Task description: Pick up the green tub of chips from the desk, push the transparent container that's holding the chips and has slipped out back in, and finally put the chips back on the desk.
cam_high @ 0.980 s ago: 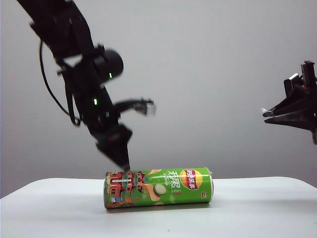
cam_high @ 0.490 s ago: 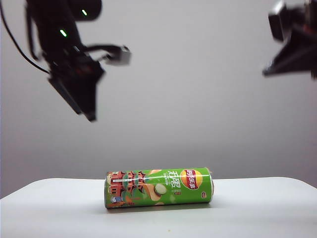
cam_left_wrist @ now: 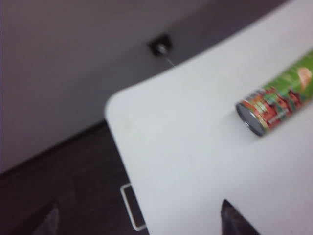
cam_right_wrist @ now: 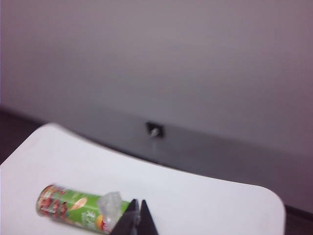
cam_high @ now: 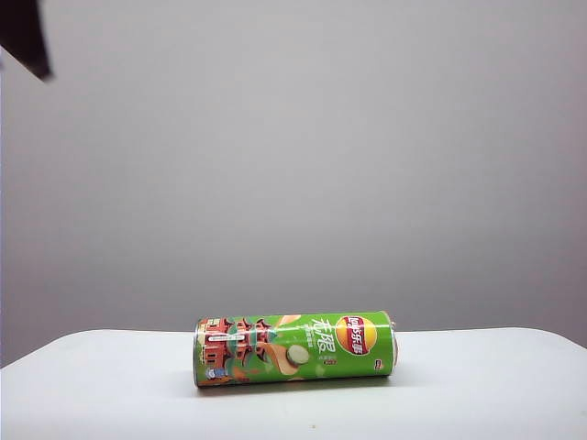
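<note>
Desk (cam_high: 477,385) fills the bottom of the exterior view, white and smooth, with one thing lying on it: the green tub of chips (cam_high: 293,348), on its side, lengthways across the frame, a little left of centre. Its red-and-yellow oval logo sits toward the right end and the red pagoda art toward the left. Nothing touches it.

Both arms are up and away from it. In the exterior view only a dark scrap shows in the upper left corner, too little to say which part of the arm it is.

The left gripper (cam_left_wrist: 139,223) shows in its own wrist view only as two dark, blurred tips at the lower edge of the picture, set far apart, so the jaws stand wide and hold nothing. Past them lies the desk's rounded corner and, at the right of that frame, the tub's silver-rimmed end.

The right gripper (cam_right_wrist: 136,219) shows at the bottom edge of its wrist view as two dark tips pressed together, the jaws closed on nothing. Just behind them the tub lies at the lower left of that frame, and at its near end a pale, clear patch shows, blurred.

A small dark socket (cam_right_wrist: 154,130) sits low on the grey wall (cam_high: 303,137) behind.
</note>
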You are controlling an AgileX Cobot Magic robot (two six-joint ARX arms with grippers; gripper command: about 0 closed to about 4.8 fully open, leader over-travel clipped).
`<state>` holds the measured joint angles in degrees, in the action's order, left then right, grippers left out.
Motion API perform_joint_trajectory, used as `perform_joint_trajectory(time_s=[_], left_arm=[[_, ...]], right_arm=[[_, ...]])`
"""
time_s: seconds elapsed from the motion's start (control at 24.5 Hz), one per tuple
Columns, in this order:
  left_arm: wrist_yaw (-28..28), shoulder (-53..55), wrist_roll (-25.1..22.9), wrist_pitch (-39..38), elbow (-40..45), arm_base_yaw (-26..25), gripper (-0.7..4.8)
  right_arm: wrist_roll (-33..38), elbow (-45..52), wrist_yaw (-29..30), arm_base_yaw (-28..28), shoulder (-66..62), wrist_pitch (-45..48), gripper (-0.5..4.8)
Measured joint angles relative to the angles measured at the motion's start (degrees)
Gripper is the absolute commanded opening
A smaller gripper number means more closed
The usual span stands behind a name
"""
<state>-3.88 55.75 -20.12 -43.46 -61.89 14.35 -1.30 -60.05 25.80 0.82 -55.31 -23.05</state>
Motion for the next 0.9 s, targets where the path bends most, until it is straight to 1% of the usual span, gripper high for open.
perform_joint_trajectory(time_s=[0.08,0.16,0.24,0.29,0.37,0.49,0.53,0.69,0.78,0.9], left_arm=[[-1.1,-4.4,0.6,1.2,1.0,0.0,4.22],[-1.6,-9.4,1.3,4.2,3.7,0.0,4.18],[-2.3,-14.6,2.3,6.3,6.9,-0.1,3.91],[-2.4,-17.1,3.1,6.8,8.4,-0.1,3.89],[-2.4,-26.8,5.2,9.0,15.1,-0.1,3.89],[-2.3,-34.2,6.8,8.7,20.5,-0.1,3.88],[-1.9,-36.0,8.1,9.3,22.1,-0.1,3.84],[-0.8,-43.0,13.7,9.5,27.3,-0.1,3.28],[0.2,-45.3,15.9,10.0,29.0,-0.1,3.01],[1.3,-49.5,19.8,11.5,32.2,0.0,2.98]], right_arm=[[1.3,3.0,-2.1,0.0,3.4,1.5,-0.09],[1.7,6.0,-2.9,-0.1,6.6,2.4,-0.09],[1.8,9.6,-3.3,-0.1,10.9,3.7,-0.09],[1.8,11.5,-3.3,-0.1,13.6,4.6,-0.09],[1.9,18.0,-3.3,-0.1,24.1,12.5,-0.09],[2.9,21.6,-3.1,-0.1,28.7,17.2,-0.09],[3.1,23.0,-3.3,-0.1,29.6,18.0,-0.09],[4.0,27.7,-3.7,-0.1,32.9,17.1,-0.09],[5.4,29.6,-3.7,-0.3,34.4,18.6,-0.09],[6.8,33.2,-3.9,-0.4,38.2,20.7,-0.09]])
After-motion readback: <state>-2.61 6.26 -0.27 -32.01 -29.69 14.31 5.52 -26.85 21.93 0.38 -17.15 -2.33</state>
